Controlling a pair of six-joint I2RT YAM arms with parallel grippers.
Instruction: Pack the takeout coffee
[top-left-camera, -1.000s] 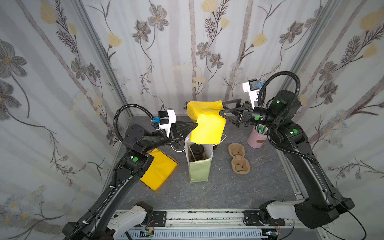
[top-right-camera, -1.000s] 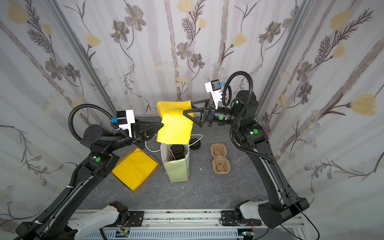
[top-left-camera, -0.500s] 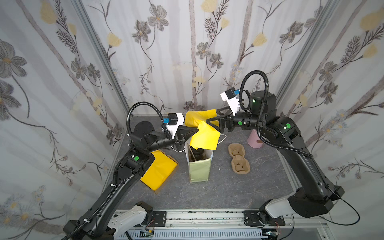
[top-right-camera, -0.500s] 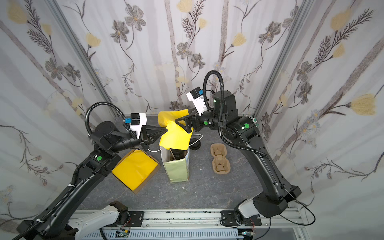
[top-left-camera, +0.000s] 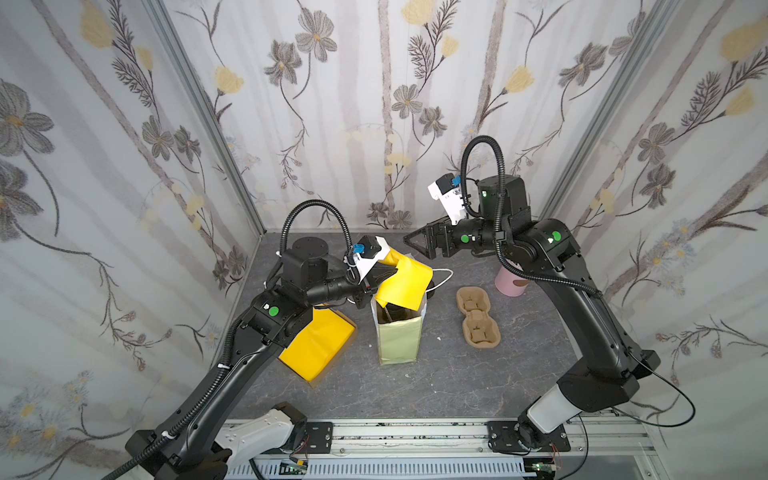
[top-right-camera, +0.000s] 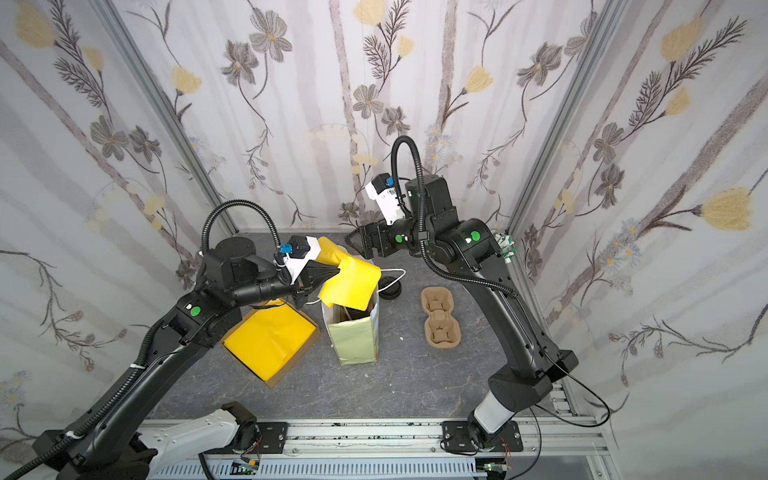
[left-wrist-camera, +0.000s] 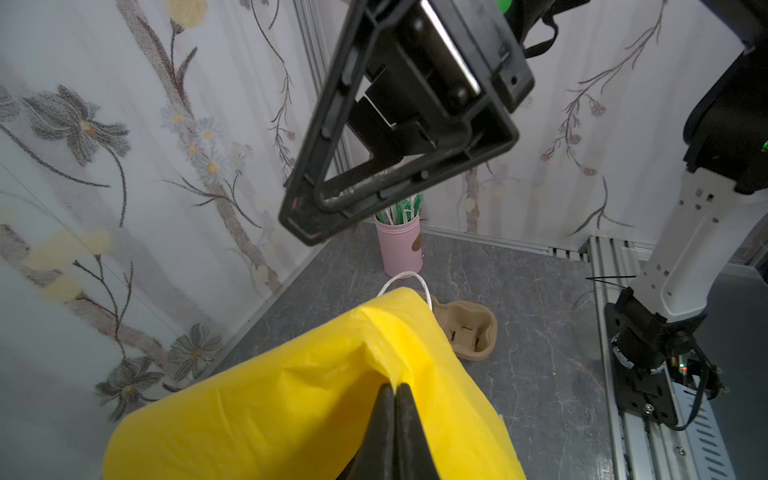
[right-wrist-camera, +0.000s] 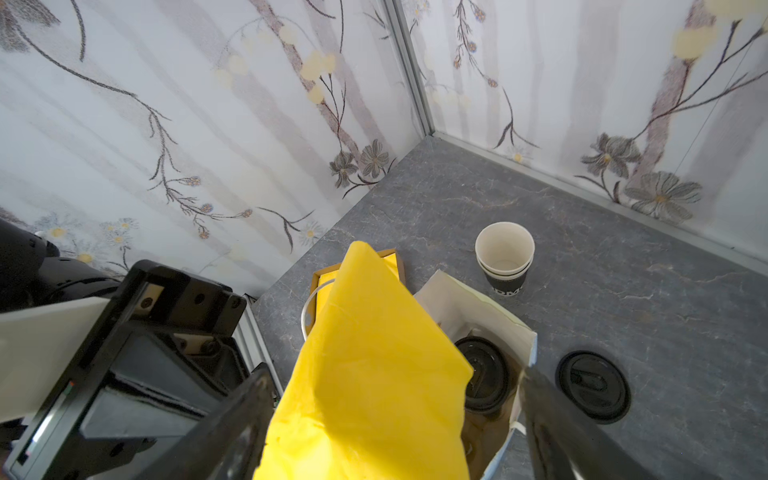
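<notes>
Tabletop (top-left-camera: 457, 374) carries an upright paper bag (top-left-camera: 399, 340), with the lidded coffee cup (right-wrist-camera: 484, 374) standing inside. Yellow tissue sheet (top-left-camera: 405, 282), pinched in the clenched left jaws, droops over the bag's mouth, ahead of and below the right jaws, which are spread wide and empty.

A second ago I had the yellow sheet (top-left-camera: 402, 283) hanging from the left gripper alone, high above the paper bag (top-left-camera: 399, 338). The right gripper (top-left-camera: 415, 245) was already open. Its jaws still stand apart with nothing between them, and it has come down and to the left; the sheet's top edge lies just below and ahead of its tips. I've brought the left gripper (top-right-camera: 338, 272) down and forward, and the sheet now droops from its closed tips over the bag's mouth.
</notes>
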